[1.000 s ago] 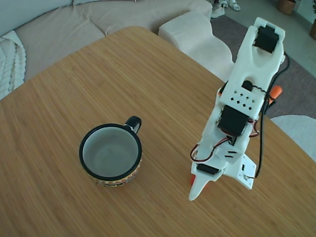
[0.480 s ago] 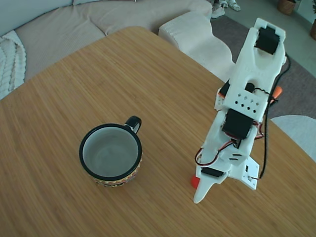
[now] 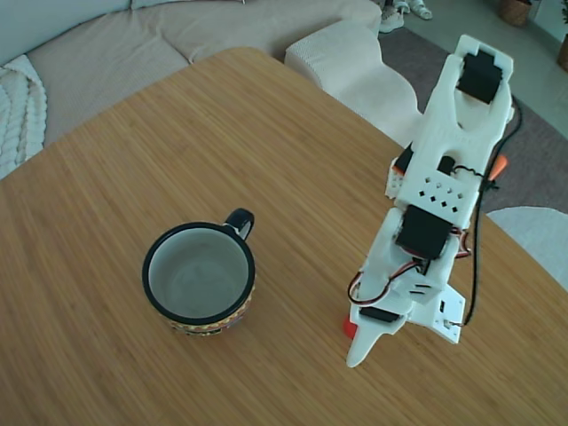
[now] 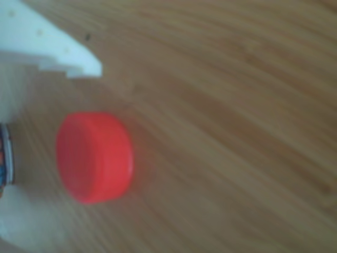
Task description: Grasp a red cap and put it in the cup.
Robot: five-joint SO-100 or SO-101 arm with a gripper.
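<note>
Since the earlier frames the white arm has slid its two-finger gripper (image 3: 359, 342) a little right and down in the fixed view, so the small bright red round plastic cap (image 3: 350, 327) at lower centre-right peeks out beside the white finger (image 4: 63, 50). In the other view the cap (image 4: 95, 156) lies flat on the wooden table (image 3: 177, 133), between jaws standing apart and not yet touching it. To grasp well, the jaws should probably close squarely across the cap's sides before lifting toward the wide black-rimmed mug (image 3: 200, 277), well apart at centre-left.

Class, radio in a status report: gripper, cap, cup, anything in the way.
Gripper low at table, jaws around red cap, not visibly closed. Cap on table. Cup empty, upright, left in fixed view. Nothing between.
</note>
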